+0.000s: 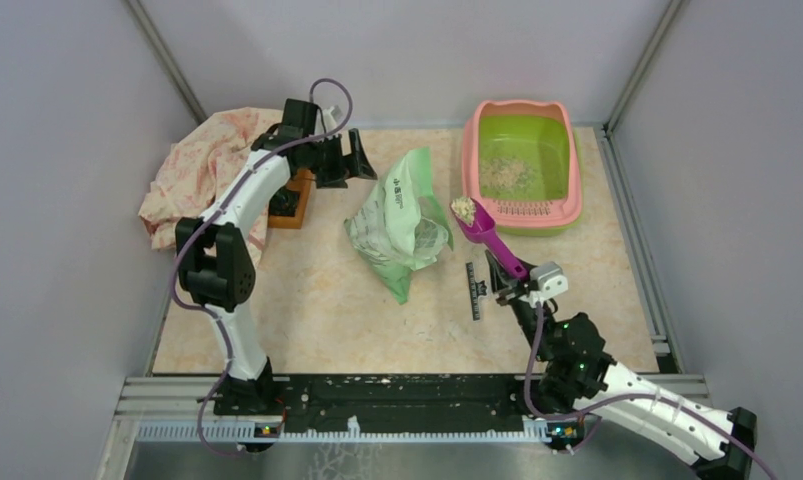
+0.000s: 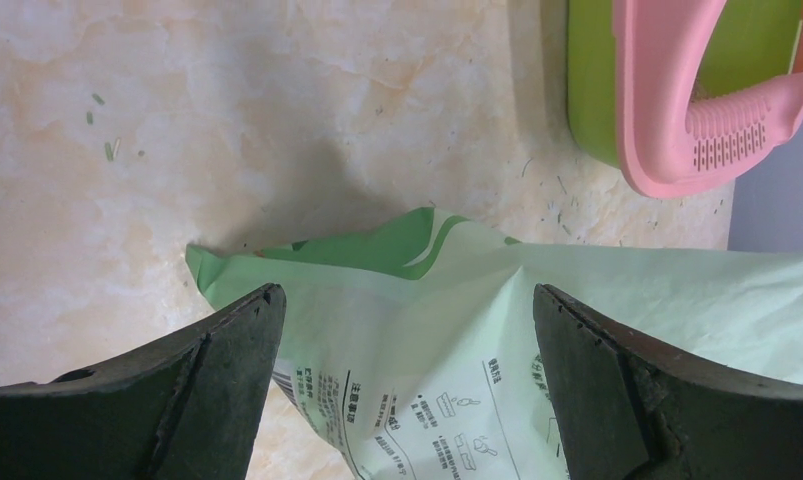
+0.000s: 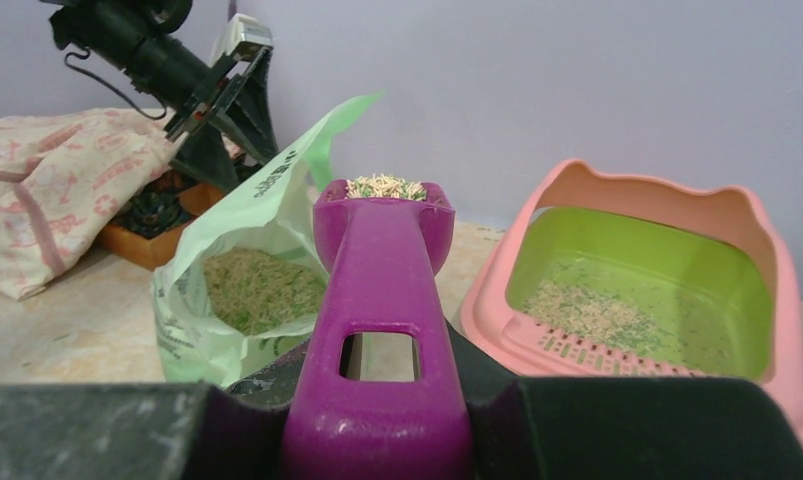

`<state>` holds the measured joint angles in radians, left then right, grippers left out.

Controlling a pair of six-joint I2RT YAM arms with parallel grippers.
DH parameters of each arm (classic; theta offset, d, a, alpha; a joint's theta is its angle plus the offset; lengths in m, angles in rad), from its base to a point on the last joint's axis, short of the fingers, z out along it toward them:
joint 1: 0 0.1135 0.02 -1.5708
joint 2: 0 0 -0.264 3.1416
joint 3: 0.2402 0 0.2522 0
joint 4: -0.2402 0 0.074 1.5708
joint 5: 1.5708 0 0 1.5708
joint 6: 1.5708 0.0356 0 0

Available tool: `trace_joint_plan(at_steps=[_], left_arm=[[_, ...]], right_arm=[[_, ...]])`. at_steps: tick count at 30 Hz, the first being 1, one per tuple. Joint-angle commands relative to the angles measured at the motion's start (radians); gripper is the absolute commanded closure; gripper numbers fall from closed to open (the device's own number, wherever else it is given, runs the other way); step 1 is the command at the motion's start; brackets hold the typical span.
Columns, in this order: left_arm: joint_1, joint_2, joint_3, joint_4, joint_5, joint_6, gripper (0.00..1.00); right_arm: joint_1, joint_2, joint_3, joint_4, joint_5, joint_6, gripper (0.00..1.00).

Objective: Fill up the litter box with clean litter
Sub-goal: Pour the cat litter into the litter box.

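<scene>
The pale marbled table [image 1: 317, 300] is carrying everything, with grey walls standing on three sides. The left arm [image 1: 239, 195] is rising from its base at the near left, folding at an elbow by the left edge and reaching towards the far wall. Its wrist is turning to the right above a small wooden tray [image 1: 289, 205]. Its jaws are standing wide apart, gripping nothing, with the top edge of the green bag [image 2: 457, 300] showing between them in the wrist view. The right arm [image 1: 577, 355] is lying low from the near right and stretching forward and left, its jaws clamping the handle of the purple scoop [image 1: 487, 232].

A crumpled floral cloth [image 1: 192, 170] is lying in the far left corner, partly under the left arm. The litter box [image 1: 525, 211] is sitting at the far right, its slotted pink ledge facing the arms, and a thin scatter of clean litter [image 1: 507, 175] is covering part of its green basin (much of the floor is showing bare). The bag is slumping near the middle of the table, its mouth gaping towards the right arm and showing granules inside.

The scoop is pointing away from the right arm, heaped with litter, its bowl hanging between the bag's mouth and the box's near left corner. A small black strip [image 1: 474, 290] is lying flat just left of the right wrist.
</scene>
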<state>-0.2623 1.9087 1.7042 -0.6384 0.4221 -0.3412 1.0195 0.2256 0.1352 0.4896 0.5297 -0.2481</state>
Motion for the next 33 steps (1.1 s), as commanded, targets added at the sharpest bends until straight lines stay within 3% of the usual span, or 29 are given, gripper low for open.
trace_joint_plan(at_steps=[1, 9, 17, 25, 33], left_arm=[[-0.005, 0.034, 0.059, -0.014, 0.037, 0.02, 0.01], [-0.005, 0.039, 0.059, 0.002, 0.081, 0.021, 0.01], [-0.004, 0.029, 0.026, 0.025, 0.103, 0.036, 0.01], [-0.003, 0.034, 0.022, 0.037, 0.113, 0.041, 0.01], [-0.002, 0.041, 0.046, 0.029, 0.121, 0.036, 0.01]], right_arm=[[0.012, 0.053, 0.074, 0.161, 0.094, -0.07, 1.0], [-0.029, 0.229, 0.129, 0.272, 0.196, -0.13, 1.0], [-0.245, 0.371, 0.2, 0.218, 0.141, 0.028, 1.0], [-0.526, 0.583, 0.354, 0.091, -0.086, 0.192, 1.0], [-0.796, 0.903, 0.646, -0.153, -0.368, 0.366, 1.0]])
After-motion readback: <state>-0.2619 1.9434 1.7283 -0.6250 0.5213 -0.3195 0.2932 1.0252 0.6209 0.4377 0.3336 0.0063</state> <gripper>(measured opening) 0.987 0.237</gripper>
